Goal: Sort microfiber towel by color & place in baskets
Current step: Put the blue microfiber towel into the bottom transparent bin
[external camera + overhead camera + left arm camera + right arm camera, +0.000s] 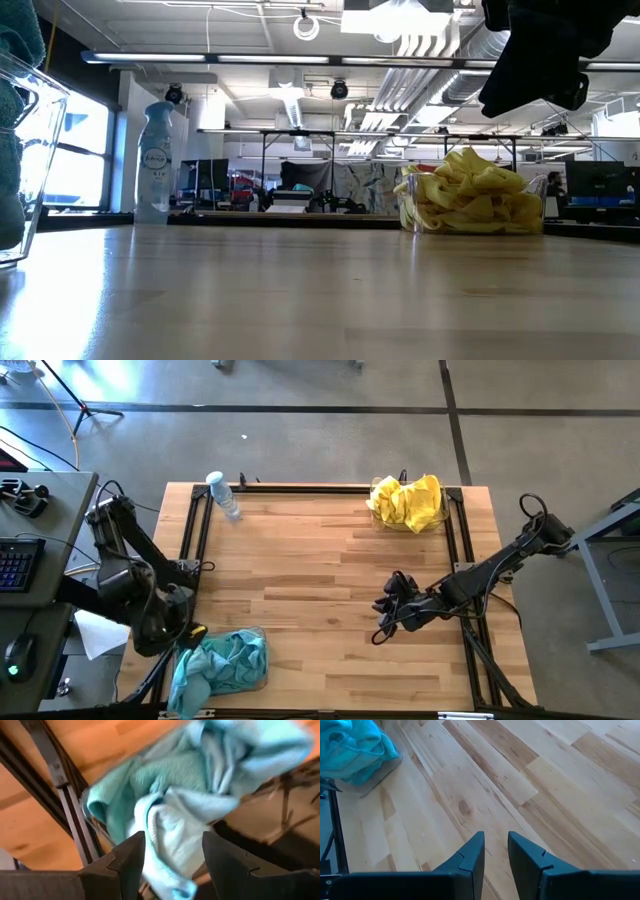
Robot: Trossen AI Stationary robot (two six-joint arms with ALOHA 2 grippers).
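1. Teal towels (222,662): heaped in the clear basket (258,678) at the table's near left corner, spilling over its left rim.
2. Yellow towels (408,501): piled in the other basket (376,518) at the far right corner.
3. Left gripper (172,857): above the teal heap; fingers half open; a fold lies between them, not pinched.
4. Right gripper (495,852): over bare wooden table (320,580), right of centre; fingers narrowly parted, holding nothing.
5. Spray bottle (224,495): far left edge.
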